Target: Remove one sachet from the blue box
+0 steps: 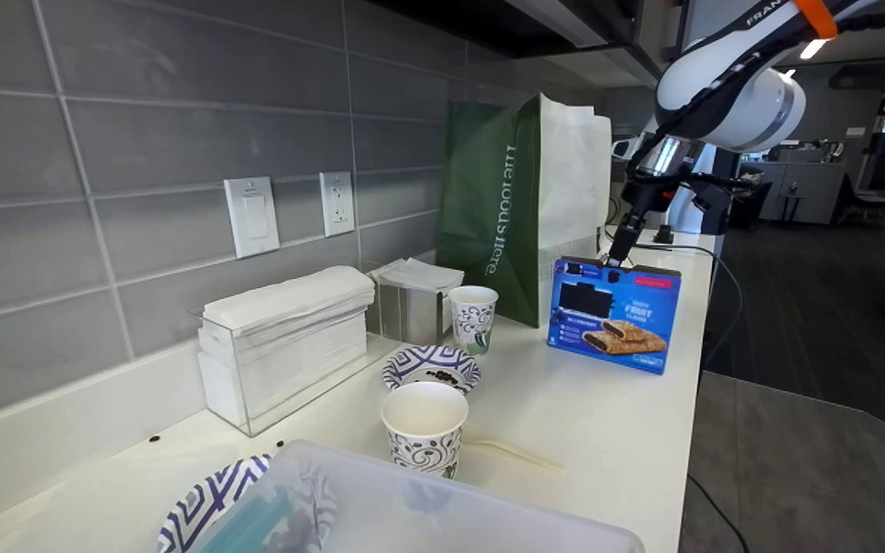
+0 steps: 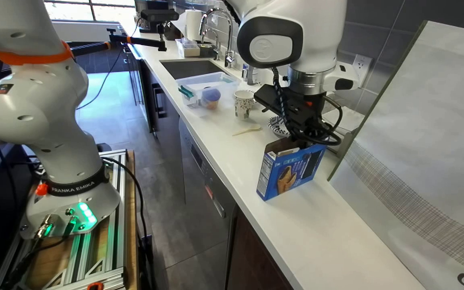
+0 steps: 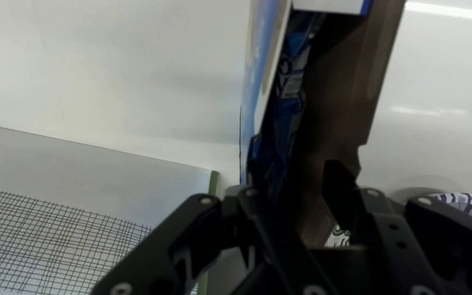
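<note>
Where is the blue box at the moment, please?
In an exterior view, the blue box stands on the counter, right of the green paper bag, with the hand at its top.

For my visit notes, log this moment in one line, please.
blue box: standing, open-topped; sachet: inside box; jaws: apart, at box opening

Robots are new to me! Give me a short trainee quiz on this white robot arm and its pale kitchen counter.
1. True or false: the black two-fingered gripper is open in the wrist view.
2. What does the patterned paper bowl between two white patterned cups hold? A) white napkins; B) dark bean-like bits; C) a spoon.
3. Fill in: a shiny blue-and-white wrapped sachet shows ____ the open rectangular blue cardboard box.

Key: 1 true; 2 B; 3 inside.
</note>
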You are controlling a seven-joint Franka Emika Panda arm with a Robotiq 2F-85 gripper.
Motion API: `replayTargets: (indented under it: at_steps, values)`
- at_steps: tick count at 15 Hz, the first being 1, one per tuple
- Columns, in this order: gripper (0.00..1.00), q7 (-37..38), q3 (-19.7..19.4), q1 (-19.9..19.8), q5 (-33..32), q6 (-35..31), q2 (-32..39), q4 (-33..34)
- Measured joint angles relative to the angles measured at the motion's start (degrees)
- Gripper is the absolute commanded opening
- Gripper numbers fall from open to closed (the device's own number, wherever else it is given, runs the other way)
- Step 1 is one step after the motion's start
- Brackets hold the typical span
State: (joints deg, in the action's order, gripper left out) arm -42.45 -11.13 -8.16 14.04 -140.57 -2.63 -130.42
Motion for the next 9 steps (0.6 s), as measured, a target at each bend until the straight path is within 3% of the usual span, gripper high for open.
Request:
replayTargets:
  at_steps: [5, 9]
  values:
    - [0.18, 0.00, 0.34, 0.02, 0.14, 0.00, 0.50, -0.08]
    - [0.21, 0.00, 0.57, 0.02, 0.14, 0.00, 1.20, -0.09]
